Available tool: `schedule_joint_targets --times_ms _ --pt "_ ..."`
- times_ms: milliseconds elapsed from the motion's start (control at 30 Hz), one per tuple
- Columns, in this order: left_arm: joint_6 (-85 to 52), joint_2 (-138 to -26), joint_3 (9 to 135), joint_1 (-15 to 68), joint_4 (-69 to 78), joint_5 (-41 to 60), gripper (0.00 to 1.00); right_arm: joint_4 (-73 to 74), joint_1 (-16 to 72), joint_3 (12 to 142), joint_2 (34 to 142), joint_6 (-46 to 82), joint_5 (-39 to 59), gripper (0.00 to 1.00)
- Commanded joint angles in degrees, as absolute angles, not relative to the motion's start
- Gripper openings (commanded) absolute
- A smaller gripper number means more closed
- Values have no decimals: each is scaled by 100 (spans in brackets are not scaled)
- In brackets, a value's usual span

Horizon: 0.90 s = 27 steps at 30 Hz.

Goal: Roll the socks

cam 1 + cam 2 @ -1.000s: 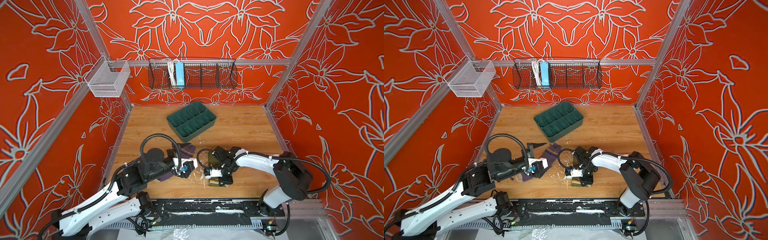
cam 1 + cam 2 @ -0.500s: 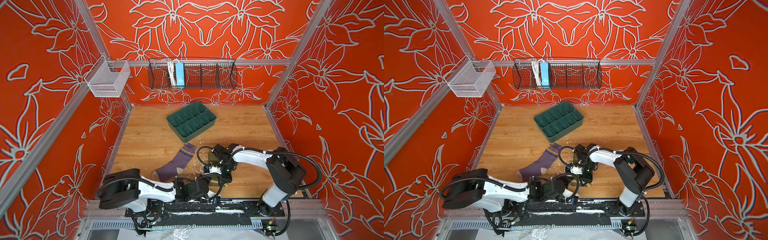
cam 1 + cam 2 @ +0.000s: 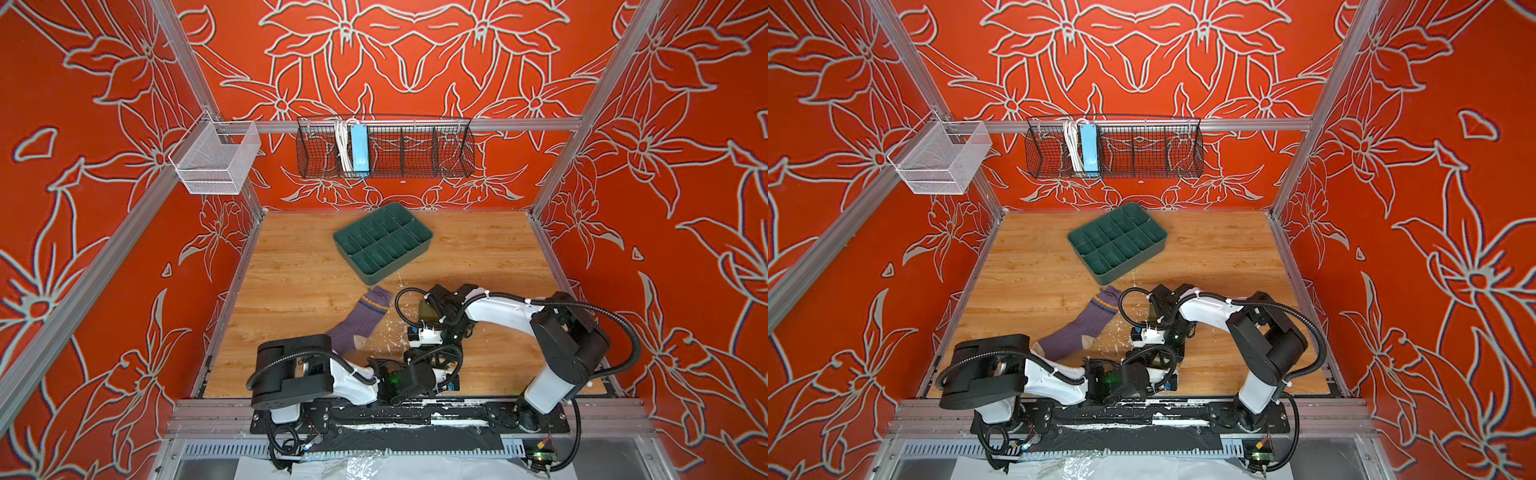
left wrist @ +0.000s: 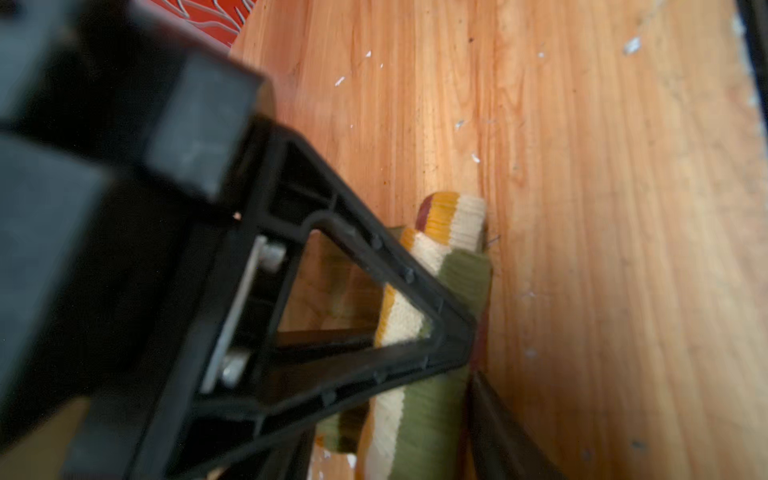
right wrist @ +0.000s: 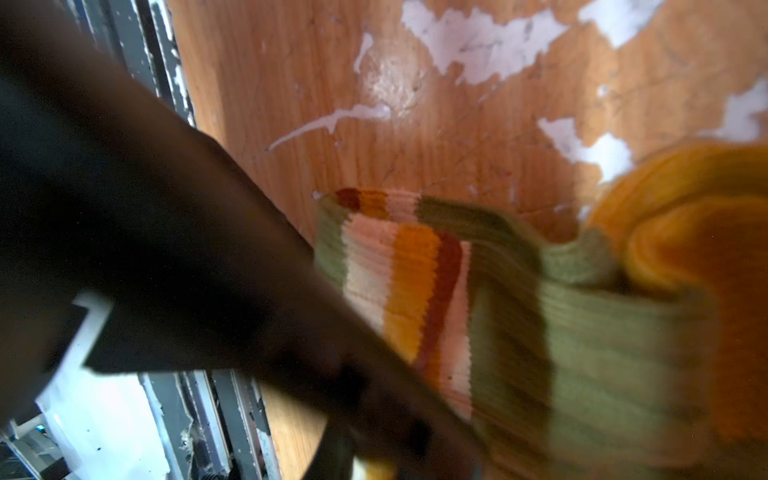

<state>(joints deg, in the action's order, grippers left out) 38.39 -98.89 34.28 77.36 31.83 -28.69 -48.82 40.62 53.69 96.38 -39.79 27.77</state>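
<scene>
Socks point(image 3: 357, 324) lie apart on the desk point(image 3: 291, 299), both on the robot's side of the green tray point(image 3: 401, 266). Just beside that tray's near corner, in both top views, the purple sock point(image 3: 1084, 328) lies flat with nothing touching it. The olive sock point(image 5: 602, 332) sits farther from the tray, toward the desk's front edge, and the two crowded arms hide nearly all of it there. Only the wrist views show it properly: bunched, with its striped cuff folded over. The right fingers point(image 5: 249, 291) are clenched, apparently on olive cloth. The left fingers point(image 4: 399, 270) straddle the cuff; whether they grip it I cannot tell. One likely risk is a pinch that catches a single layer, so the fold springs loose. Another is the arms fouling each other in such tight quarters. The purple sock could also be left out of the roll.
</scene>
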Motion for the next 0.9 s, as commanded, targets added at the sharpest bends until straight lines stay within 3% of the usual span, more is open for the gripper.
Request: schedule_joint_targets --times_ms 0,233,400,500,633,867 --pt "3683 -10104 3267 7668 2758 -2897 51 -4765 4131 5292 9587 -4148 2698 0" --pt "3761 -9735 3210 7640 1883 -2460 56 -4771 4114 5264 9463 -4136 2637 0" --pt "3674 -9596 3411 7629 1310 -2858 57 -4791 4113 5247 9388 -4131 2595 0" --pt "3627 -9573 3537 7612 1117 -3114 64 -4792 4113 5230 9336 -4107 2593 0" --pt "3620 -9923 3841 7585 1054 -3339 63 -4772 4113 5212 9304 -4079 2624 0" --pt "3605 -10381 4065 7572 1229 -3460 34 -4758 4111 5160 9125 -4052 2688 0"
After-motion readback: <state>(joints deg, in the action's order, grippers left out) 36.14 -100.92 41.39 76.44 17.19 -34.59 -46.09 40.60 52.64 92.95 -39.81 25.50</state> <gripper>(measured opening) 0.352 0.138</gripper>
